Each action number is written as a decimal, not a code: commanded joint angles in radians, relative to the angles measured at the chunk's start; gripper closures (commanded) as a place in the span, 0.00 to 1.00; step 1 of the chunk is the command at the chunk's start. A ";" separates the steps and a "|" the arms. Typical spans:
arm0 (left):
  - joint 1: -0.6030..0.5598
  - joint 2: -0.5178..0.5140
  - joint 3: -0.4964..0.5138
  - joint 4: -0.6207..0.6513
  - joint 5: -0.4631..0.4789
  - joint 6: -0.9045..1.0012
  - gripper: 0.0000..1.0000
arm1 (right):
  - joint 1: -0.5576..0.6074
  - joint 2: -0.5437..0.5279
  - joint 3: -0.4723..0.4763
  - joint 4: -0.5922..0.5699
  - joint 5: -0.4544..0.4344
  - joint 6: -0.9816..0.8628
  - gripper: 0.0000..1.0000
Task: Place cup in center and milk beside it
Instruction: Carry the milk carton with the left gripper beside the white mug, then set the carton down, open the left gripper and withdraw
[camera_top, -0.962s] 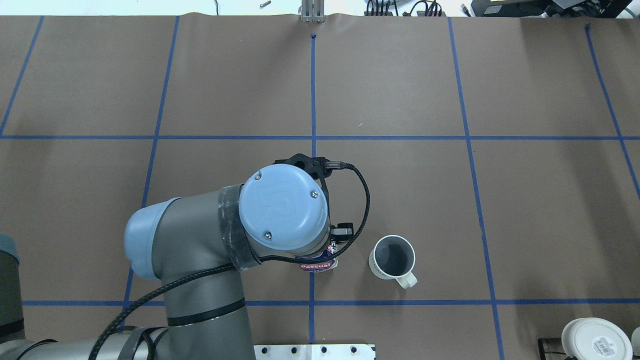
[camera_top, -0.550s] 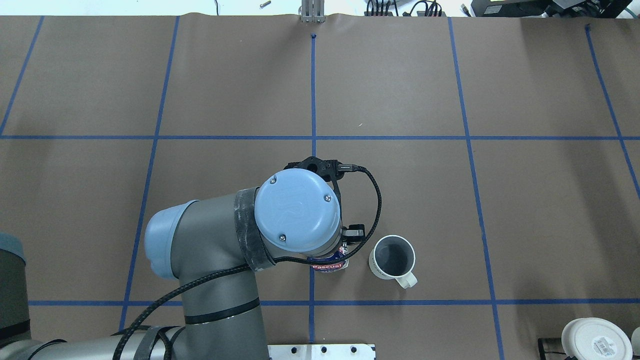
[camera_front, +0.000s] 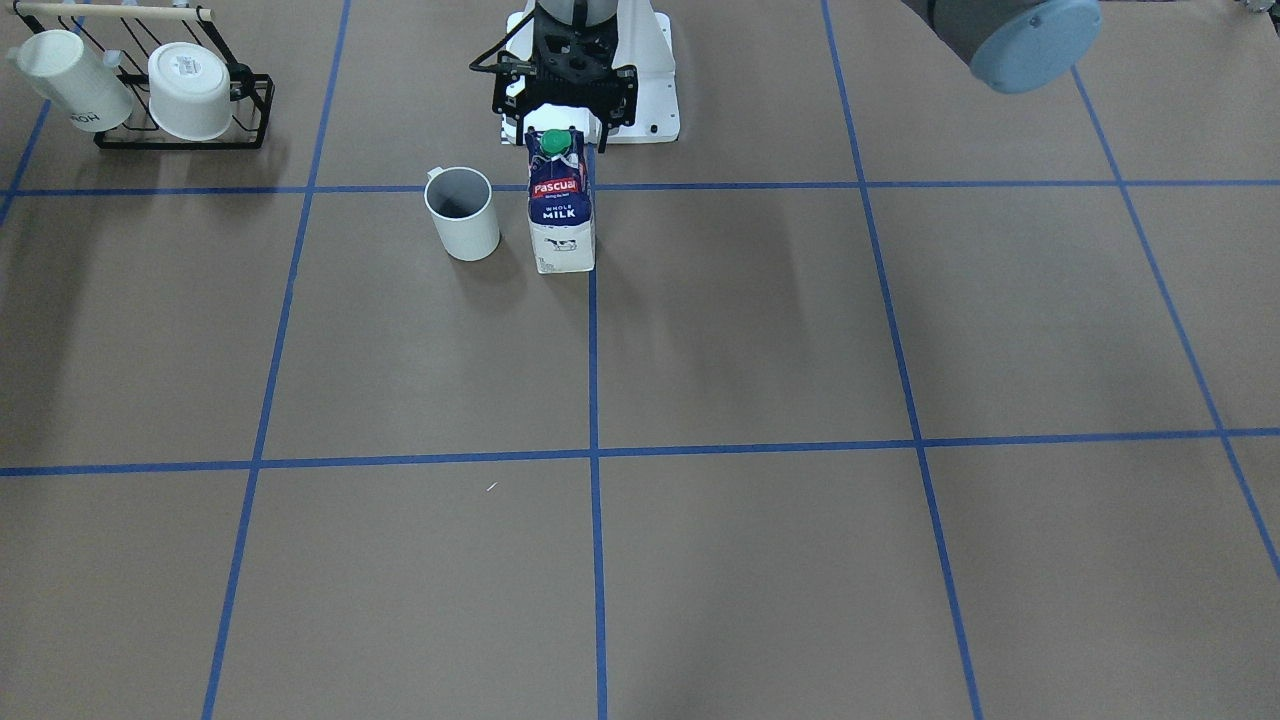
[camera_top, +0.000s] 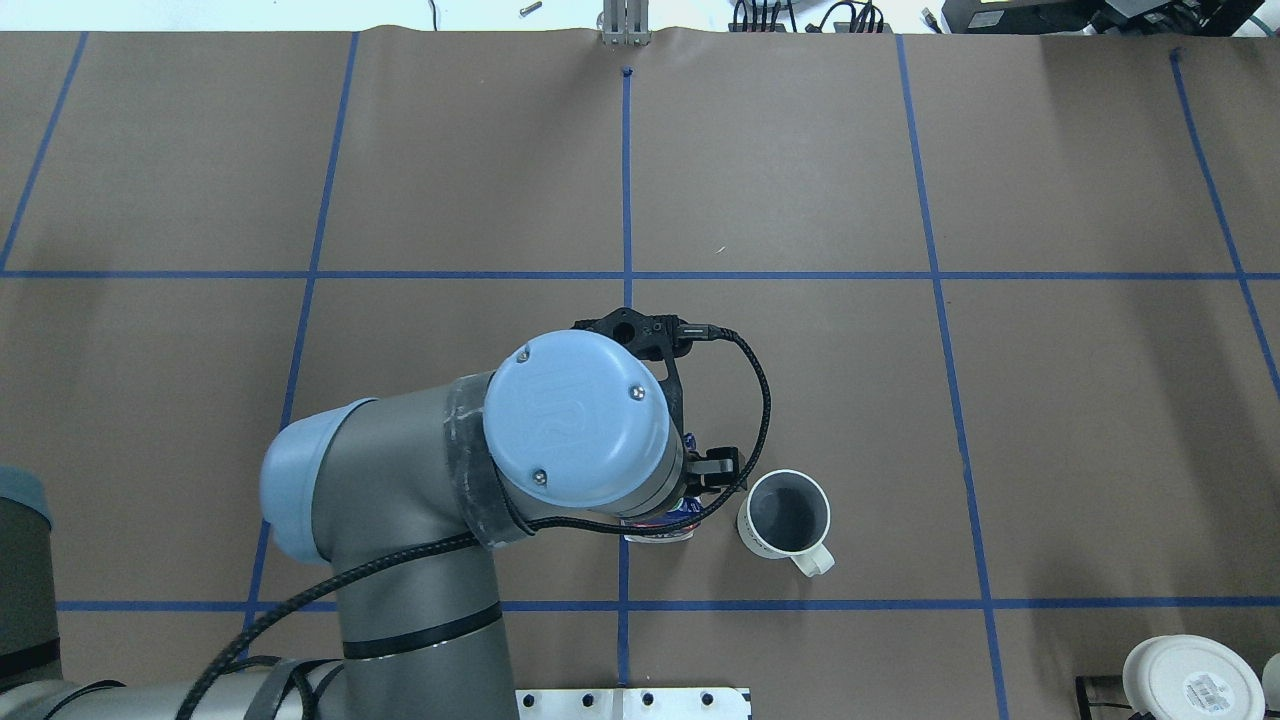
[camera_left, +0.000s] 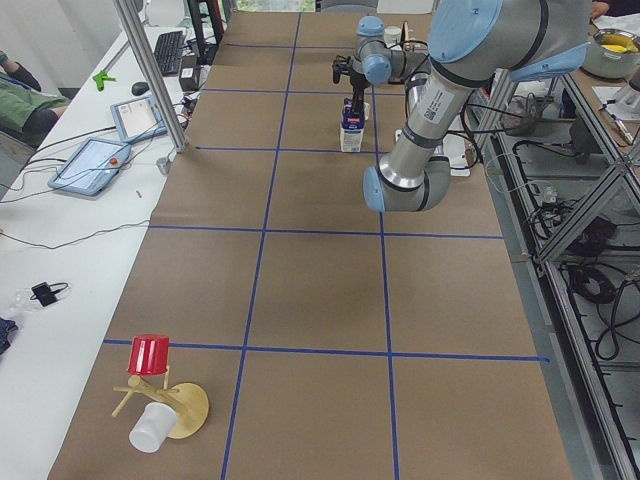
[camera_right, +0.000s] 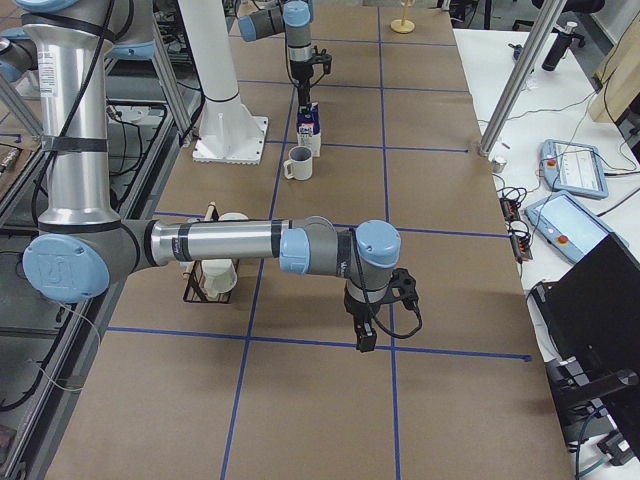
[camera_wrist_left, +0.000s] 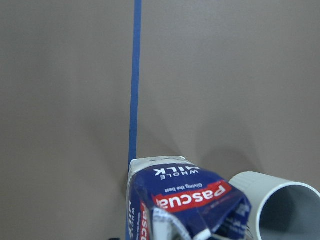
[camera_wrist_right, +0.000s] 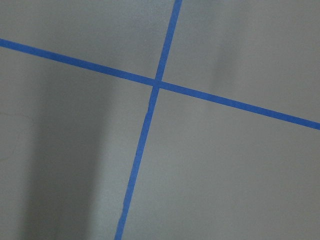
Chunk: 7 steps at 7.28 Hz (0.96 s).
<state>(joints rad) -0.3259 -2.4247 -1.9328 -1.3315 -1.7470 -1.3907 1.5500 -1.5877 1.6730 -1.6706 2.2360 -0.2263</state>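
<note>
The milk (camera_front: 561, 215), a tall blue and white carton with a green cap, stands upright on the centre blue tape line. My left gripper (camera_front: 563, 130) comes down from above, its fingers at both sides of the carton's top, opening. The cup (camera_front: 462, 215), a plain white mug with a grey inside, stands upright close beside the carton without touching it. In the overhead view the wrist hides most of the milk (camera_top: 660, 527), with the cup (camera_top: 785, 515) to its right. My right gripper (camera_right: 362, 335) hangs low over bare table far from both; I cannot tell if it is open.
A black wire rack (camera_front: 185, 100) holding two other white cups stands at the table's near-robot corner on my right side. A wooden stand with a red cup (camera_left: 150, 355) is at the far left end. The white robot base plate (camera_front: 650, 100) lies just behind the carton.
My left arm has carried the milk carton a little to the right, closer to the cup. The cup has not moved.
</note>
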 joint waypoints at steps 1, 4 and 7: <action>-0.133 0.010 -0.043 0.005 -0.133 0.037 0.01 | -0.001 0.006 -0.001 0.000 0.001 0.013 0.00; -0.487 0.282 -0.040 0.026 -0.291 0.655 0.01 | -0.001 0.006 -0.018 0.002 0.001 0.012 0.00; -0.855 0.546 -0.002 0.025 -0.438 1.193 0.01 | -0.001 0.006 -0.055 0.002 -0.001 0.012 0.00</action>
<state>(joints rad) -1.0186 -1.9901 -1.9571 -1.3059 -2.1143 -0.4124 1.5493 -1.5815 1.6337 -1.6701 2.2356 -0.2147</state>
